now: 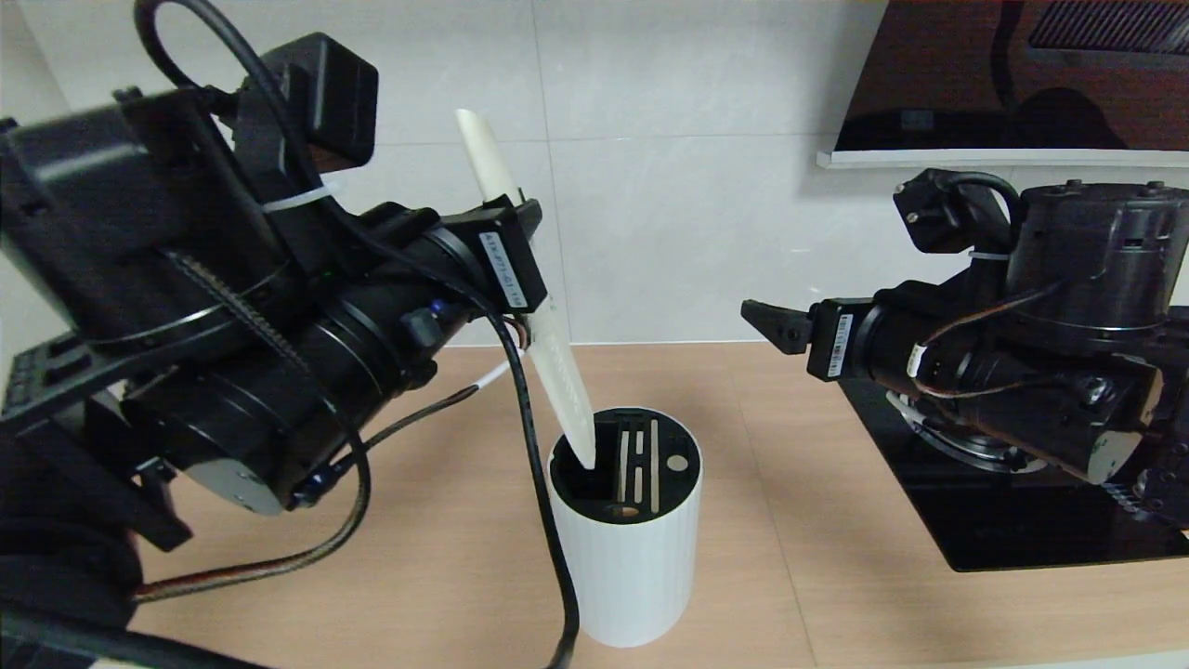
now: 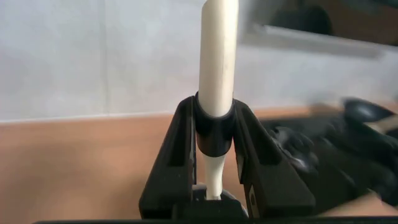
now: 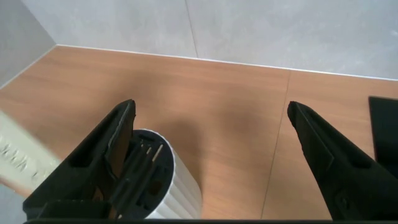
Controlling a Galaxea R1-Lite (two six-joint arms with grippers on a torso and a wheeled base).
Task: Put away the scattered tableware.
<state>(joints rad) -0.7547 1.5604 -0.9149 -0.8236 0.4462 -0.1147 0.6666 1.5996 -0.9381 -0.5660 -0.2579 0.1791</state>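
Left gripper point(image 2: 214, 121): fingers clamped on white utensil point(image 1: 560, 367), tilted, tip inside slot of white holder point(image 1: 632, 567) on wooden surface point(image 1: 418, 557) | right gripper point(image 3: 211, 124): fingers wide apart, near holder, by black cooktop point(image 1: 1022, 534)

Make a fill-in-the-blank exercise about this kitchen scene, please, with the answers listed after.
1. The left tool grips a white knife by its ____.
2. The knife's tip is at the top opening of a white holder, which stands ____ on the counter.
3. The right tool is ____ and holds nothing.
Missing words: handle; upright; open.
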